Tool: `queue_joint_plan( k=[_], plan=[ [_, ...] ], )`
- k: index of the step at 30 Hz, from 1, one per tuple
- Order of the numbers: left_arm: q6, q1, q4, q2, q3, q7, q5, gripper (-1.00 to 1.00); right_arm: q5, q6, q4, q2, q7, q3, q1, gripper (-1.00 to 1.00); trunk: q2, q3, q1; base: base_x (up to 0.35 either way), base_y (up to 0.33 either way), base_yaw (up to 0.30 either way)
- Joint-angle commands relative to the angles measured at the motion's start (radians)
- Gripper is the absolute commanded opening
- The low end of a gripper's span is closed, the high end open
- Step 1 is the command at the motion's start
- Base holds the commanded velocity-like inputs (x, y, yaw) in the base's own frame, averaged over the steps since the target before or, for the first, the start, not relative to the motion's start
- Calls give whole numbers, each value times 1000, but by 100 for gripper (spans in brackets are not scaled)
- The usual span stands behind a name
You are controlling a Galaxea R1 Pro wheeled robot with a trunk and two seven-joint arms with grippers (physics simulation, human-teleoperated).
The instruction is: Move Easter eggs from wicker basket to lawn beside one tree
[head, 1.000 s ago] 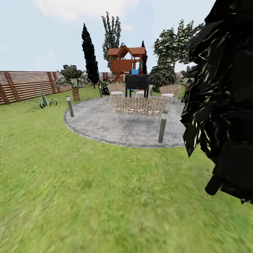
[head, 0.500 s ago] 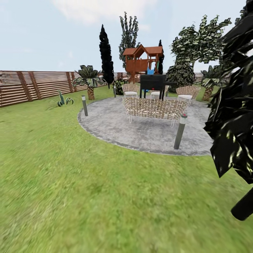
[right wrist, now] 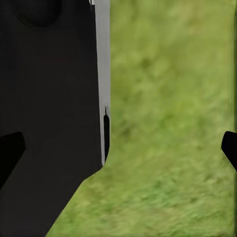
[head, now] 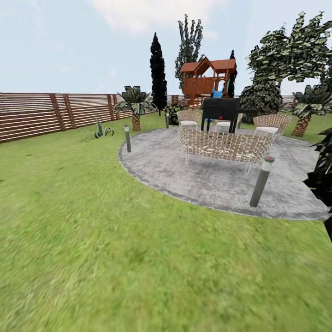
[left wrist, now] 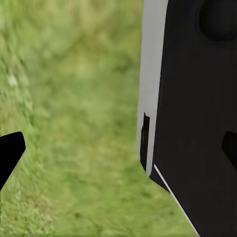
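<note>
The lawn (head: pixel 115 258) spreads wide and green across the near ground of the garden. A tall leafy tree (head: pixel 190 41) and a broader leafy tree (head: pixel 295 50) stand far off behind the patio. The wicker basket and the Easter eggs are out of view. My left gripper (left wrist: pixel 118 153) is open, its dark fingertips (left wrist: pixel 10 153) far apart with nothing between them, over grass beside my own black and white body. My right gripper (right wrist: pixel 118 148) is open and empty too, likewise over grass.
A round grey patio (head: pixel 216 184) holds a wicker sofa (head: pixel 223 145), chairs and a black grill (head: pixel 221 108), with bollard lights (head: pixel 260 182) at its rim. A slatted fence (head: pixel 46 113) runs along the left. Black foliage (head: pixel 323 180) juts in at the right edge.
The whole picture has slid to the right, so the camera has turned left. The black foliage that covered the right side now barely reaches in at the edge.
</note>
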Motion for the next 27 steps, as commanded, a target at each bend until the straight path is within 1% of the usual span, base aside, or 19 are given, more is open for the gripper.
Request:
queue_joint_plan(
  k=[1, 27],
  plan=[
    [1, 1, -2, 0, 1, -1, 0, 100, 0, 0, 2, 0, -1, 2, -1, 100, 0, -1, 1, 328, 0, 17],
    [1, 1, -2, 1, 1, -1, 0, 100, 6, 0, 2, -1, -1, 2, -1, 100, 0, -1, 1, 329, 0, 1]
  ],
)
